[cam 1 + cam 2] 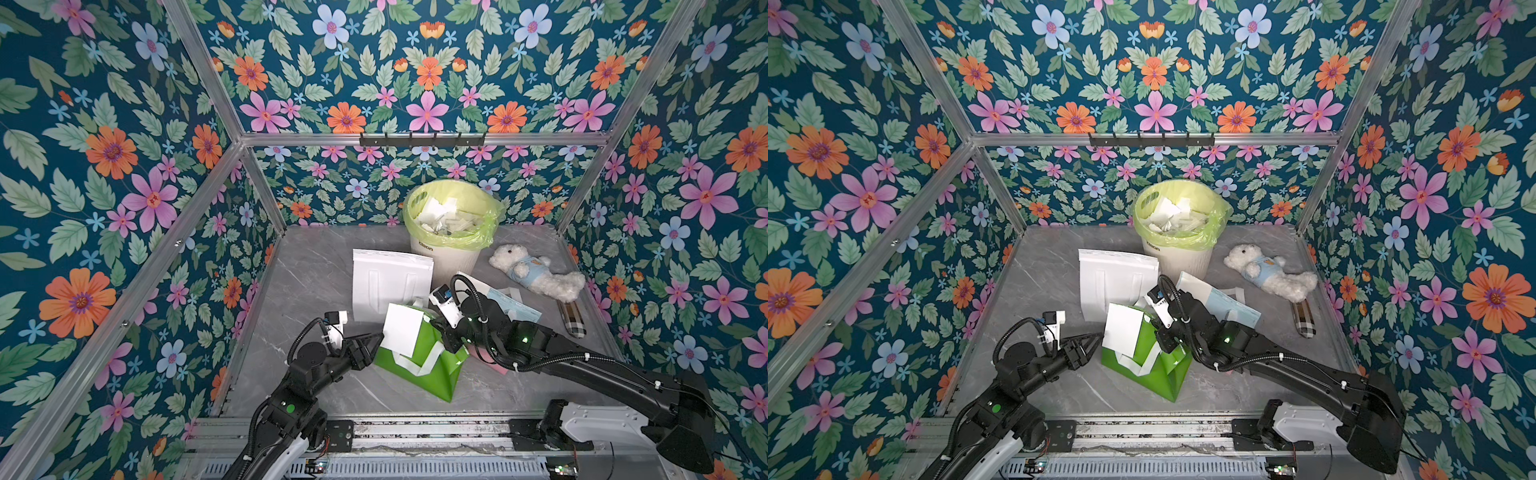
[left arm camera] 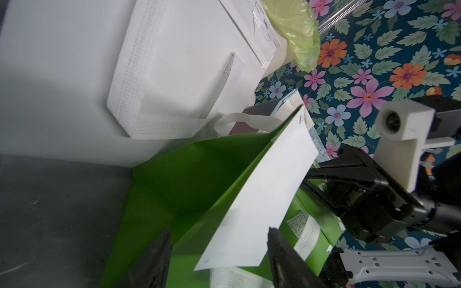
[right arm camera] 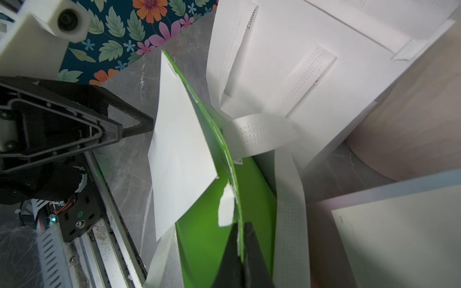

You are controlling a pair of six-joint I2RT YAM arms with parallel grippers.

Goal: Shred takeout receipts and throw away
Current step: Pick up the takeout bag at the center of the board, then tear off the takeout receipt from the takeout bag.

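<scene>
Floral wallpaper walls in a grey marbled tabletop (image 1: 316, 274), and the work sits low in the middle of both top views. At lower left, the left gripper (image 1: 377, 341) stands with its fingers spread, not yet closed. The left wrist view shows the loose edge of the takeout receipt (image 1: 402, 330), a thin plain white paper sheet, lying between them. That sheet hangs against the face of the bright green fabric bag with white strap handles (image 1: 440, 374), fixed near its upper corner by what looks like a staple. Right of it, the right gripper (image 1: 441, 330) is pinched tight on the bag's rim, beside a small torn white paper scrap (image 3: 225, 207). Toward upper centre stands the white bin with a yellow-green liner (image 1: 453, 259), holding white paper shreds, with a white plush bear (image 1: 536, 272) further right. Likely trouble: the spread fingers could close on green fabric along with the paper and drag the bag. A hard pull could also rip the sheet at the staple and leave another scrap, and the thin rim might slip from the right pinch.
</scene>
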